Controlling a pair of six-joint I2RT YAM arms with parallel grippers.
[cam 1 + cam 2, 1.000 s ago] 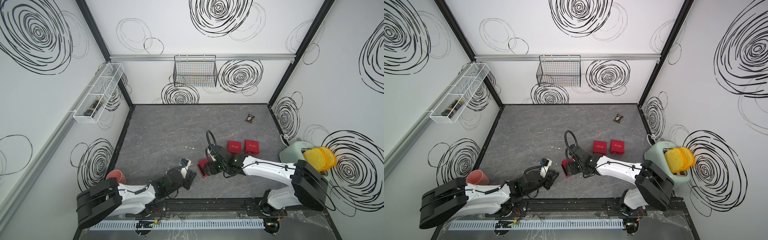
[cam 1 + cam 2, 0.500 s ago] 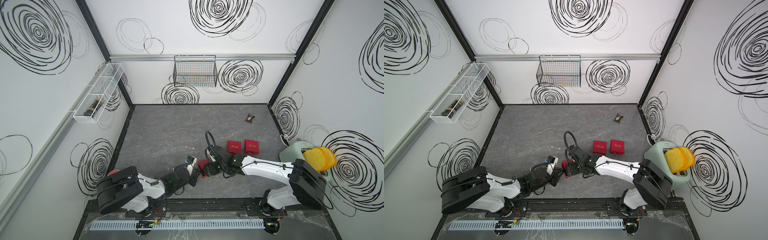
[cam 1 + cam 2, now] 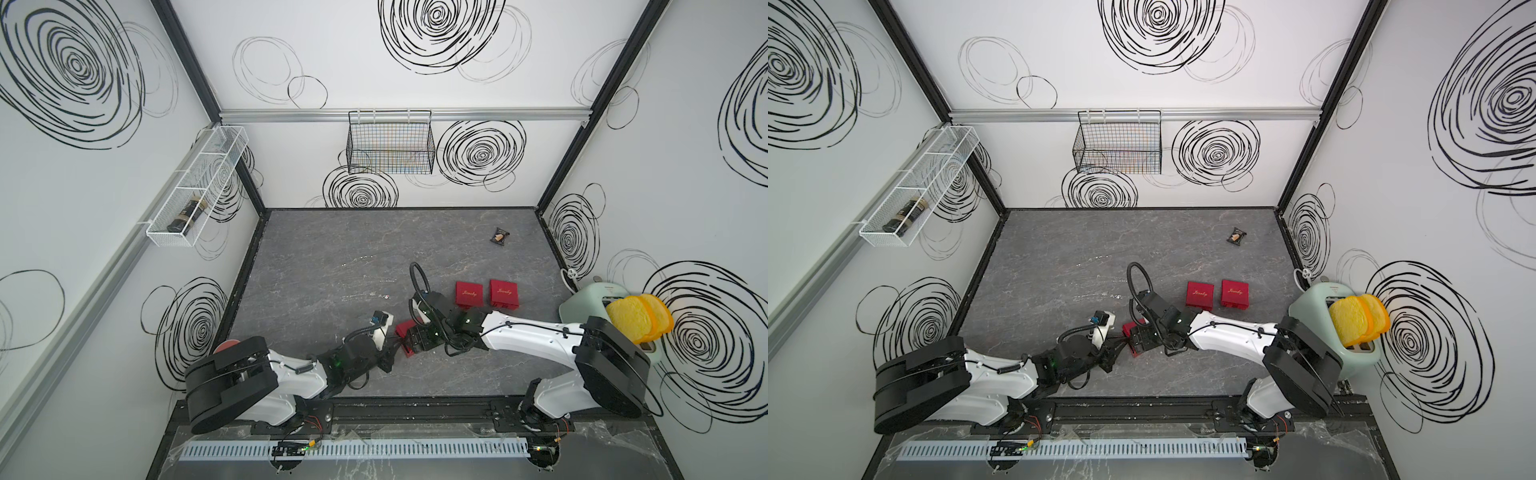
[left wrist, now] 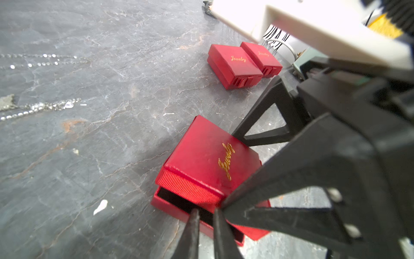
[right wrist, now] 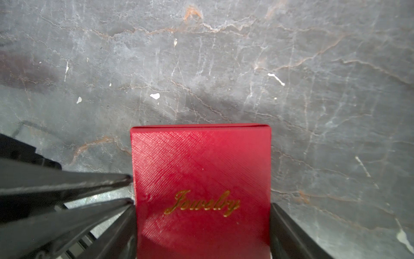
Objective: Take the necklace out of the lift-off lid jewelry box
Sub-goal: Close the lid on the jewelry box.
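The red lift-off lid jewelry box (image 3: 404, 331) (image 3: 1128, 328) sits at the front middle of the grey table. My right gripper (image 3: 419, 338) (image 5: 202, 224) is shut on its lid (image 4: 208, 157) (image 5: 201, 168), holding it tilted up off the base (image 4: 170, 207). A dark gap shows under the lid. My left gripper (image 3: 397, 345) (image 4: 205, 210) reaches in from the left. Its fingers (image 4: 190, 233) stand close together with a narrow gap, and the tips are inside that dark gap. The necklace is hidden inside the box.
Two shut red boxes (image 3: 469, 294) (image 3: 504, 294) lie just behind the right arm. Silver chains (image 4: 44, 106) (image 4: 44, 56) lie loose on the table further back. A mint toaster (image 3: 590, 303) stands at the right edge, a small packet (image 3: 500, 237) at the back right.
My left arm has swung right to the box, and its fingers have drawn closer together and entered the gap under the lid. The right gripper has kept the lid in place.
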